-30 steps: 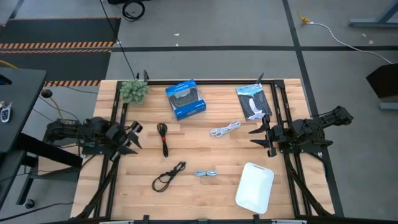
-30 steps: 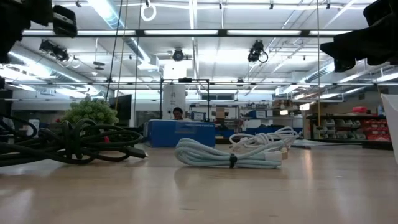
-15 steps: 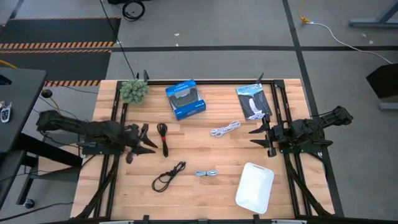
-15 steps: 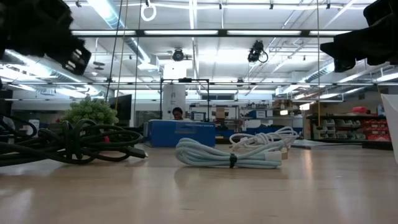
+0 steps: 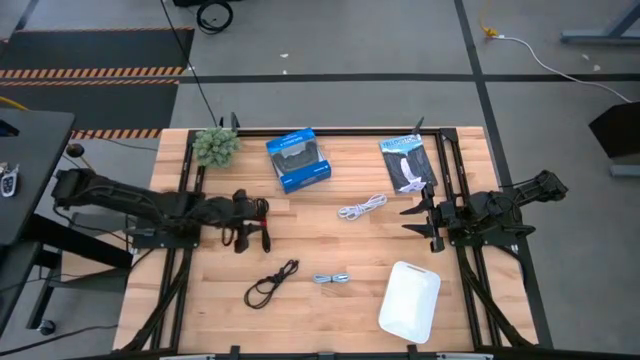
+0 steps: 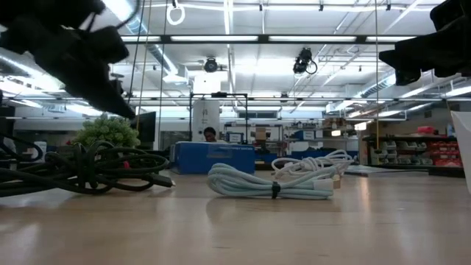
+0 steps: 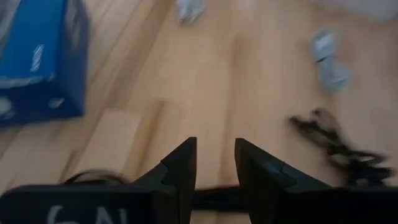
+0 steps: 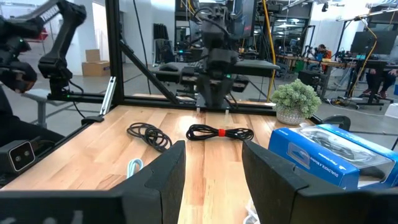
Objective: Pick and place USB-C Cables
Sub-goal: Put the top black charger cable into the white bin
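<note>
Four cables lie flat on the wooden table: a black one with a red tie (image 5: 265, 240), a white one (image 5: 362, 208), a loose black one (image 5: 272, 283) and a short grey one (image 5: 331, 279). My left gripper (image 5: 247, 222) is open and hovers well above the black-and-red cable (image 8: 221, 132), its fingers slanting down. My right gripper (image 5: 420, 222) is open and waits at the table's right side, raised (image 8: 213, 165).
A blue box (image 5: 298, 160) and a dark flat packet (image 5: 407, 163) lie near the far edge, with a small green plant (image 5: 215, 146) at the far left corner. A white tray (image 5: 410, 300) sits near the right front. Black frame rails run along both sides.
My left arm has stretched out from the table's left edge toward the right, carrying its gripper over the black-and-red cable. In the low view it has come lower. The cables have stayed where they were.
</note>
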